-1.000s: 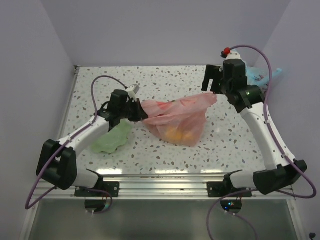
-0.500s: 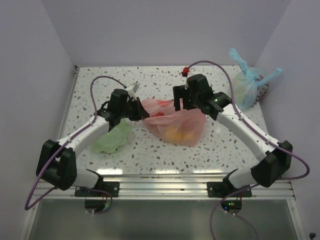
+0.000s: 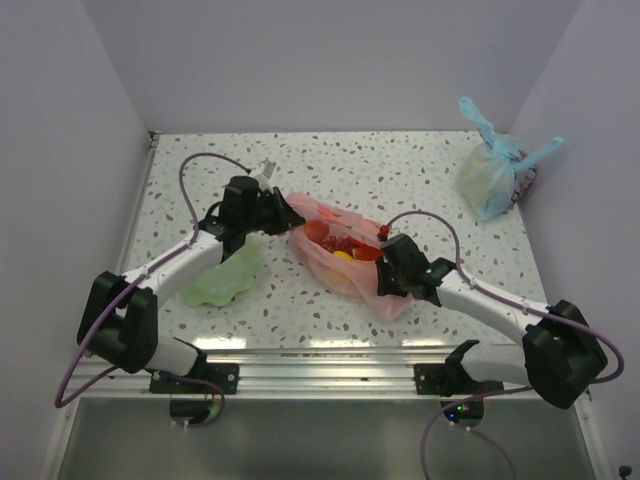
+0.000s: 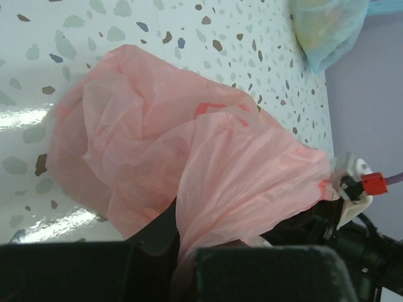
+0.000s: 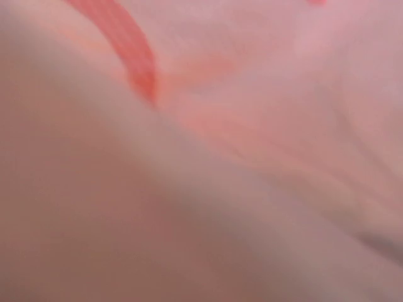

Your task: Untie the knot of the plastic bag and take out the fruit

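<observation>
The pink plastic bag [image 3: 350,283] lies mid-table with its mouth spread upward. Red and yellow fruit [image 3: 338,243] shows inside. The knot is out of view. My left gripper [image 3: 283,218] is shut on the bag's left edge. In the left wrist view, pink film [image 4: 157,138] runs down between that gripper's [image 4: 182,251] dark fingers. My right gripper [image 3: 382,268] is low at the bag's near right rim, pushed into the plastic, so its jaws are hidden. The right wrist view shows only blurred pink film [image 5: 252,94] with a red print.
A crumpled green sheet [image 3: 222,280] lies under my left forearm. A tied light blue bag [image 3: 490,175] stands at the far right against the wall and also shows in the left wrist view as a blue bag [image 4: 327,28]. Walls close the table's left, back and right sides.
My right arm swung from above the bag's far right edge down to its near right rim. The bag's mouth now gapes and fruit shows. My left gripper kept its hold.
</observation>
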`<state>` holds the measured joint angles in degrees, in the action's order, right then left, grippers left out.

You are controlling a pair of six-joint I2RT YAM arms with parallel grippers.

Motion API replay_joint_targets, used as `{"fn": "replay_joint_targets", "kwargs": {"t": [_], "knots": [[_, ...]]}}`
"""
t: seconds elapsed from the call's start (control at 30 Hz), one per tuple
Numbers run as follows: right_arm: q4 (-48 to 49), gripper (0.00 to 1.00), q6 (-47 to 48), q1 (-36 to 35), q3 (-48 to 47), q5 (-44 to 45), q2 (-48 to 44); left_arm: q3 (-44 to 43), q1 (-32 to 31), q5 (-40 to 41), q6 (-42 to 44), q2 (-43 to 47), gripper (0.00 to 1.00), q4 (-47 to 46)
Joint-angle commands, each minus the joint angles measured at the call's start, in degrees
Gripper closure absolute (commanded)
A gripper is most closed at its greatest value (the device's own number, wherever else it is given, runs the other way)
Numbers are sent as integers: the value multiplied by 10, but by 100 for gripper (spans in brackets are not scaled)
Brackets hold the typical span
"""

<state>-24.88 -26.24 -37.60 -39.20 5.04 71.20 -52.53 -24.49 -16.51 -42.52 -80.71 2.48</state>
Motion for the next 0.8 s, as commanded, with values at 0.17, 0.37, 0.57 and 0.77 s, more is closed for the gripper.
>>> {"fn": "replay_joint_targets", "kwargs": {"t": [0.17, 0.37, 0.57, 0.77], "knots": [[93, 78, -51, -4, 79, -31, -18, 8, 15, -43, -96, -71, 100, -134], [9, 48, -4, -5, 7, -29, -98, -55, 16, -28, 10, -67, 63, -53], [-74, 26, 43, -5, -122, -48, -105, -93, 16, 34, 106, -5, 11, 54], [-126, 25, 87, -5, -227, -85, -69, -105, 16, 49, 175, 55, 0, 107]]}}
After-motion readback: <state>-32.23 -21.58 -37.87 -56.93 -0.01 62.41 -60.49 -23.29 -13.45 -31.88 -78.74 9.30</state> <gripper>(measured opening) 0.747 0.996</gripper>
